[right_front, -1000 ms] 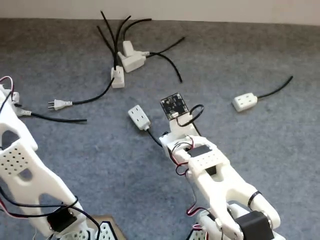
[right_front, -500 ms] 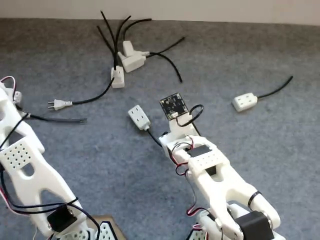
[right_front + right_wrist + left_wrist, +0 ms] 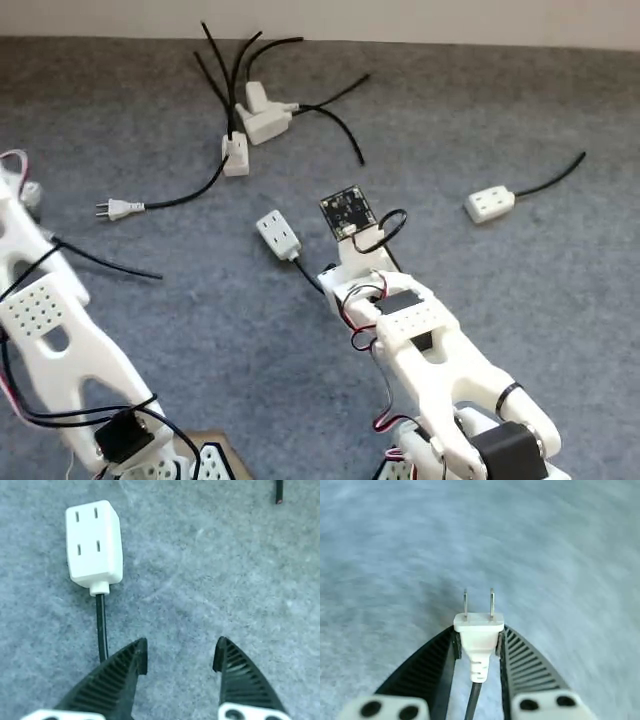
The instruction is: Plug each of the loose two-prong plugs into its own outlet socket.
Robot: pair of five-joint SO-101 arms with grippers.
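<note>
Plug (image 3: 478, 630) clamped in left jaws, right jaws agape — grey carpet (image 3: 500, 110), pale wall (image 3: 400, 18) behind

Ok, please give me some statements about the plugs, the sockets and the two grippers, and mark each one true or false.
1. The left gripper is shut on a plug, prongs pointing away from it. True.
2. The right gripper holds a socket. False: it is open, and the socket lies on the table, apart from it.
3. A second plug lies loose on the table. True.
4. The socket by the right gripper has a plug in it. False: all its slots are empty.
</note>
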